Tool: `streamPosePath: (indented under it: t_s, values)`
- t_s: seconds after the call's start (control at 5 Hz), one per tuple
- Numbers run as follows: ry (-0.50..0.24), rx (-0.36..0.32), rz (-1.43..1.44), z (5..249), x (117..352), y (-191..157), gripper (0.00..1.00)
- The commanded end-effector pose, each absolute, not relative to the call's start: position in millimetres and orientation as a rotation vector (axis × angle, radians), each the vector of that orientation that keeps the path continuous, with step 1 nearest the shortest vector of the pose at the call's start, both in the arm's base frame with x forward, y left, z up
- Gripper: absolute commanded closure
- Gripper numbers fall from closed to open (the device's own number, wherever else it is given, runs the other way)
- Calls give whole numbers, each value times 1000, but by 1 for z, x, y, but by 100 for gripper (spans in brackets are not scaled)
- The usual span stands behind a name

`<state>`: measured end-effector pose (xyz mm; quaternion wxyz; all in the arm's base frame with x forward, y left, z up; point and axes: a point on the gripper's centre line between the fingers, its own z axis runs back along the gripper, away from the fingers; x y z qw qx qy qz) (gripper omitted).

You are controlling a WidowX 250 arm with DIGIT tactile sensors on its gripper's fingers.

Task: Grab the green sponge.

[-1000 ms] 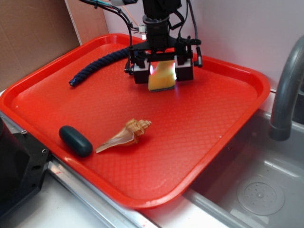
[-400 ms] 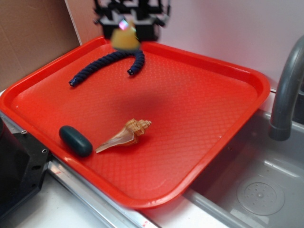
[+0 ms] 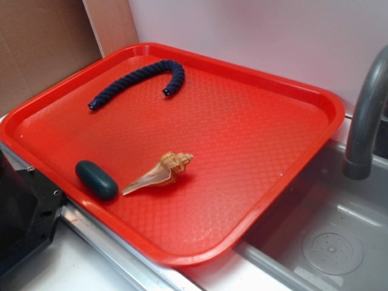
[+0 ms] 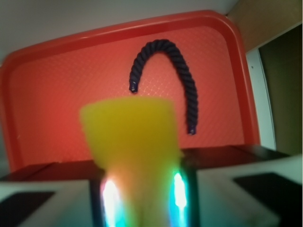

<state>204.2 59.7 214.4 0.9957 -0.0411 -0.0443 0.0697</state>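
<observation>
In the wrist view the green sponge shows as a yellow foam block, squeezed narrow at the bottom between the two lit pads of my gripper. The gripper is shut on it and holds it high above the red tray. The sponge's dark green layer is not visible from here. In the exterior view neither the gripper nor the sponge appears; both are out of that frame.
A dark blue rope curves across the tray's far left part. A tan seashell and a smooth dark green oval lump lie near the tray's front left rim. A sink with a grey faucet is on the right.
The gripper rose from the tray with the sponge held between its fingers, went up and back, and has left the exterior view. The rope, shell and green lump stayed put.
</observation>
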Motion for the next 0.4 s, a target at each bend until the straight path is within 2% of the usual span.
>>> streamPosePath:
  t_s: [0.0, 0.2]
  values:
    - [-139, -78, 119, 259, 191, 50, 100]
    - [-129, -1, 153, 255, 190, 50, 100]
